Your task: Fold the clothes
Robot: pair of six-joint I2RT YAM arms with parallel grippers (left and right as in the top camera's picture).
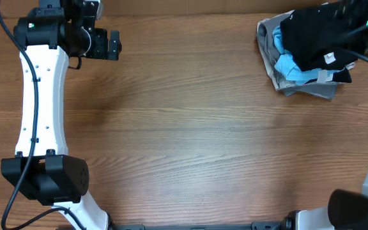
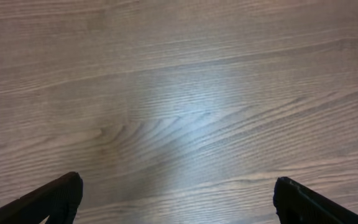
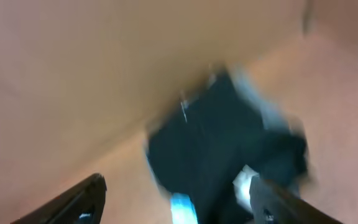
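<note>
The black shirt [image 1: 308, 39] lies crumpled on top of a pile of clothes at the far right of the table, its small white tag [image 1: 329, 57] showing. In the blurred right wrist view it is a dark mass [image 3: 222, 143] ahead of the fingers. My right gripper [image 3: 176, 202] is open and empty, hovering over the pile; in the overhead view it is a dark shape at the top right corner [image 1: 356, 16]. My left gripper [image 1: 115, 46] is open and empty at the far left, over bare wood [image 2: 178, 199].
Under the black shirt lie a light blue shirt [image 1: 287, 66] and grey folded garments [image 1: 312, 89]. The wooden table [image 1: 190, 128] stretches between the two arms. The left arm's white link and black base [image 1: 43, 179] stand at the front left.
</note>
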